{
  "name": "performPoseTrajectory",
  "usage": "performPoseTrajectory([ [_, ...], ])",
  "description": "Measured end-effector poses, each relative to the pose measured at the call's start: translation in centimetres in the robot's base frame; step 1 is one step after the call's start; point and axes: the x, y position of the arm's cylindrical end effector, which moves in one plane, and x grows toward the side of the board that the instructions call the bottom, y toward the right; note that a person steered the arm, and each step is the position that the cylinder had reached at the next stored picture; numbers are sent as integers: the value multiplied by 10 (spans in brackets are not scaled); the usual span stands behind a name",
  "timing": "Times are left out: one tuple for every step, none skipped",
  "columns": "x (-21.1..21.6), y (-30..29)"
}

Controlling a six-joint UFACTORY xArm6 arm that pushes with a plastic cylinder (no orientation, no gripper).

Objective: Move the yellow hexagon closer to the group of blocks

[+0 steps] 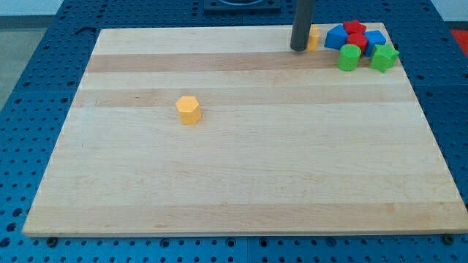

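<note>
**A:** Pale wooden board [241, 168] is laid over a blue perforated table [44, 80]; so where's the yellow hexagon [189, 109] sat?

**B:** it's found alone toward the board's left side, a bit above the middle, well apart from everything else; the group is packed into the top right corner: a blue block [337, 36], two red blocks [355, 32], another blue block [375, 41], a green cylinder [349, 57], and a green block [383, 58] whose shape can't be made out.

**A:** and the rod?

**B:** my tip [298, 49] is planted near the top edge, just left of the group; a small orange block [313, 38] is half hidden right beside it; no jaws are fitted, so nothing is held.
</note>
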Motion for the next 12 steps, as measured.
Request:
performPoseTrajectory([
  [37,-20],
  [92,-26],
  [148,-27],
  [207,-70],
  [240,-158],
  [231,-226],
  [194,-201],
  [160,-175],
  [162,-176],
  [184,-231],
  [169,-251],
  [142,-191],
])
